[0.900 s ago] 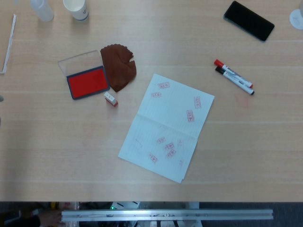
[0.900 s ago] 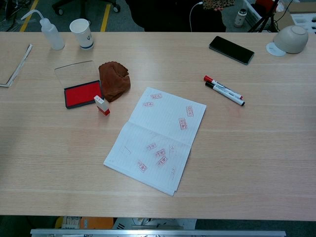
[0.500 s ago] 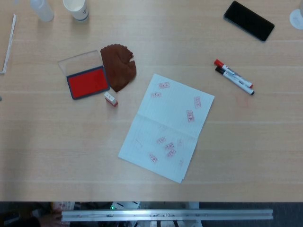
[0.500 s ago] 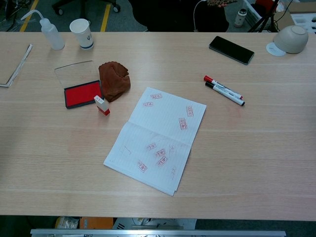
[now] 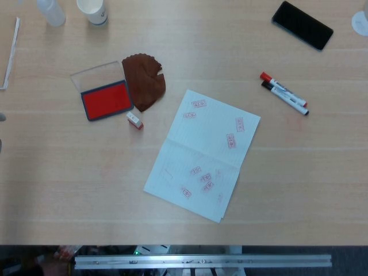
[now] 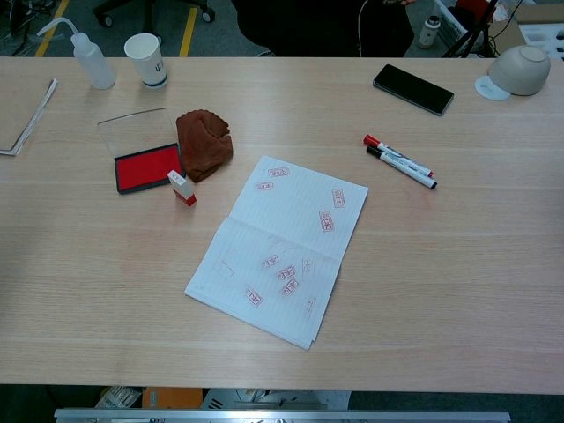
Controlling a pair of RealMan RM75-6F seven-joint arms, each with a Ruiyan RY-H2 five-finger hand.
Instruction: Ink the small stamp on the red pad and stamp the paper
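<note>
Small stamp (image 5: 134, 120) standing upright on desk (image 5: 69, 172), just beside front right corner of open red pad (image 5: 106, 100), untouched. Brown cloth (image 5: 145, 80) touching pad's right edge. Paper (image 5: 202, 153) lying right of stamp, bearing several red imprints. Only left hand's fingertips in view, at head view's left edge; state cannot be told.

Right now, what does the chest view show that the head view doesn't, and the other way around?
Only the chest view shows the whole squeeze bottle with its spout, the upturned grey bowl at the far right, and the floor beyond the table. Both views show the metal rail below the table's near edge. Both show the open red pad, the small stamp standing beside it, the brown cloth, the stamped paper, two markers and the phone. Only the head view shows a hand's fingertips, at its left edge.
</note>
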